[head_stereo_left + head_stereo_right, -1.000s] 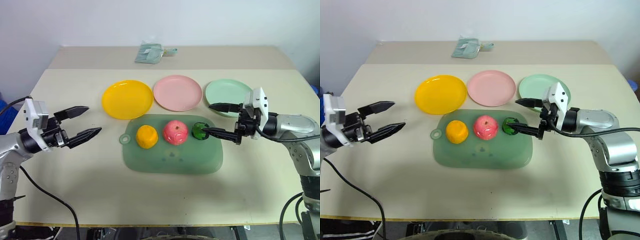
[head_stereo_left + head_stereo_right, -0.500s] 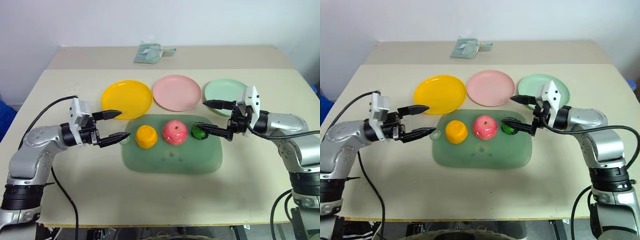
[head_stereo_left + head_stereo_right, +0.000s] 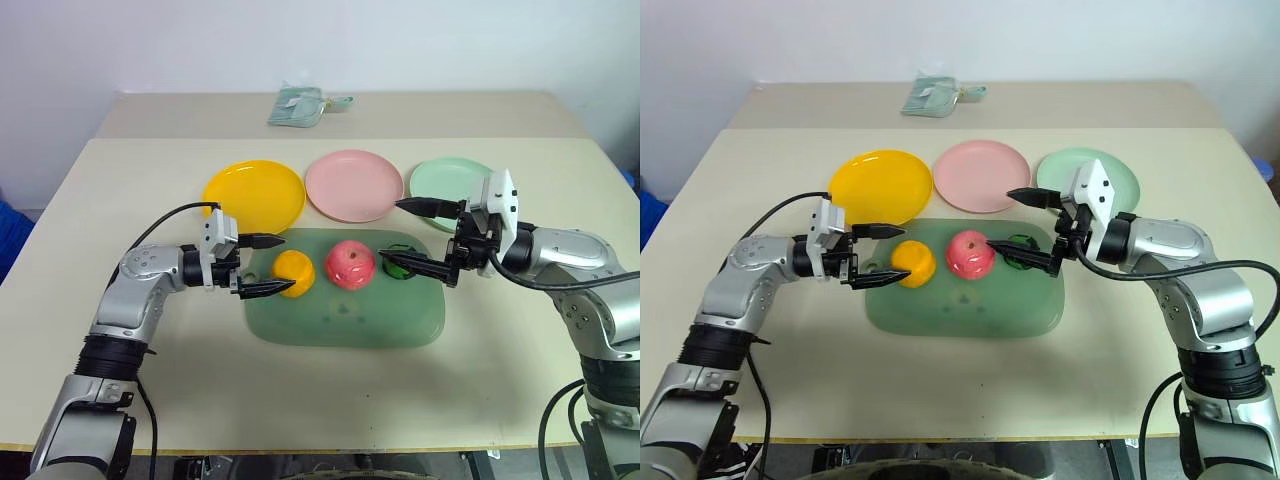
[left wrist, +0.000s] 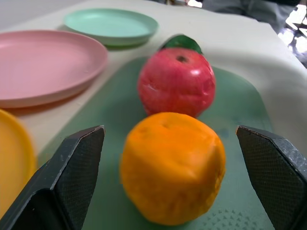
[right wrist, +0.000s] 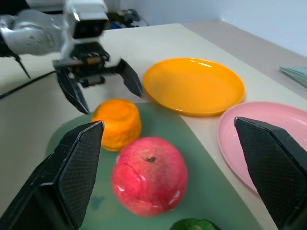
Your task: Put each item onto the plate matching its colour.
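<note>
On the translucent green board [image 3: 345,305] lie an orange-yellow fruit [image 3: 294,272], a red apple [image 3: 351,264] and a dark green ball [image 3: 398,265] in a row. Behind the board stand the yellow plate [image 3: 255,197], pink plate [image 3: 354,184] and mint green plate [image 3: 450,182], all bare. My left gripper [image 3: 288,263] is open, level with the orange fruit [image 4: 172,165], one finger on each side of its left part without touching it. My right gripper [image 3: 390,232] is open above the green ball, its lower finger crossing in front of the ball.
A small green dustpan and brush lies on the far table beyond the plates. The board takes up the table's middle, and the plates stand close together just behind it. Bare tabletop stretches to the left, right and front of the board.
My left arm has swung in from the table's left side to the orange fruit and sunk a little. The right gripper has edged slightly left. Both stay open.
</note>
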You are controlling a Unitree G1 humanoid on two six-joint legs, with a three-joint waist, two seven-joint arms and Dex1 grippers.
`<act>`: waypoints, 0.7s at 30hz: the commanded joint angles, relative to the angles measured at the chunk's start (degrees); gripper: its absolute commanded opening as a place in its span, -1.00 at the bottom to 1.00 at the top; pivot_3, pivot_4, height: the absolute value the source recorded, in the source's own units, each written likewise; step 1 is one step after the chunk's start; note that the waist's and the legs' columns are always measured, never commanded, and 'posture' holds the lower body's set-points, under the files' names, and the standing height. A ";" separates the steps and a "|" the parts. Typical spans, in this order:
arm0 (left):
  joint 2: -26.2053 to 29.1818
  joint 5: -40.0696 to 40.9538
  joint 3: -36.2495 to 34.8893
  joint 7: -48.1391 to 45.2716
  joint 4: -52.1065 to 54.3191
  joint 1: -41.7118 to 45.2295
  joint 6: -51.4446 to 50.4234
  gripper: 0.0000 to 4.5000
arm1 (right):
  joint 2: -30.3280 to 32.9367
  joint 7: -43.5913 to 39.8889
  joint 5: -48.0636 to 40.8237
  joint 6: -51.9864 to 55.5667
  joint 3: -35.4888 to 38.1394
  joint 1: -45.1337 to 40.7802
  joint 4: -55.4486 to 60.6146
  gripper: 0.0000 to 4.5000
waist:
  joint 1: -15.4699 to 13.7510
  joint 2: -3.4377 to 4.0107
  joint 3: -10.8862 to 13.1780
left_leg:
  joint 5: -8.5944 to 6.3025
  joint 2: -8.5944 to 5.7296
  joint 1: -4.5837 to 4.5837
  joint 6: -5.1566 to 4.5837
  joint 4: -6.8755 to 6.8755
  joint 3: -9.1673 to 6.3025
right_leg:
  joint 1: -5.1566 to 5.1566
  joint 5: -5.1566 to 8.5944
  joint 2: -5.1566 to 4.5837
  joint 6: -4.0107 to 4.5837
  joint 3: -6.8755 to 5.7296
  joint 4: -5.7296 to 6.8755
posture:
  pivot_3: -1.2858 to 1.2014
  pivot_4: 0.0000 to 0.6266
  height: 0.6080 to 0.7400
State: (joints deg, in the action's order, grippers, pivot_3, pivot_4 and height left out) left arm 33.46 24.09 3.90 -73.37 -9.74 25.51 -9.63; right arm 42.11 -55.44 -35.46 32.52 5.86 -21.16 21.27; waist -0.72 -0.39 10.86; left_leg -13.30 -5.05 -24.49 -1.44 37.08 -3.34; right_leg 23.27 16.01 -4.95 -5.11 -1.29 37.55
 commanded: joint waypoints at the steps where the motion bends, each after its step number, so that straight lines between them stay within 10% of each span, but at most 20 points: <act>1: -0.31 -3.83 1.67 -0.42 -2.30 1.58 4.43 1.00 | 0.94 0.43 -1.79 0.56 1.87 -0.25 2.64 0.98 | 0.02 0.00 0.00 | 0.00 0.00 0.00 0.00 0.01 0.00 | 0.00 0.00 0.00 0.00 0.00 0.00 | 0.03 -0.52 0.83; 8: -2.35 -9.37 4.39 0.93 -7.17 2.98 10.17 1.00 | 0.56 0.89 -0.96 -0.36 1.05 -0.68 1.99 0.98 | -0.05 0.00 0.00 | 0.00 -0.01 0.00 -0.01 0.02 0.00 | -0.02 0.00 0.00 -0.01 0.00 0.00 | 0.03 -0.52 0.83; 13: -4.24 -7.78 2.69 2.66 -5.75 3.10 9.13 0.39 | 0.33 0.96 -0.55 -1.12 0.84 -0.64 1.40 1.00 | 0.00 0.00 0.00 | 0.00 -0.01 0.00 -0.01 0.02 0.00 | -0.01 0.00 0.00 -0.01 0.00 0.01 | 0.03 -0.52 0.83; 21: -4.23 -2.48 -7.95 12.42 -9.16 9.66 3.48 0.39 | -2.38 4.25 1.35 -3.12 0.58 -2.34 -0.76 1.00 | -0.01 -0.01 0.00 | 0.01 0.00 0.00 -0.01 0.06 -0.02 | 0.00 -0.01 0.02 -0.01 -0.02 0.05 | 0.03 -0.52 0.83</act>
State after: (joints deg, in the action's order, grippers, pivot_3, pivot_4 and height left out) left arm 29.05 20.89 -0.50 -64.61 -18.11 32.72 -7.34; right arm 40.34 -52.52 -34.43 30.93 5.85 -21.58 20.24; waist -0.73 -0.40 10.86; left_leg -13.29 -5.05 -24.49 -1.45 37.17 -3.36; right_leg 23.27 16.00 -4.93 -5.13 -1.31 37.63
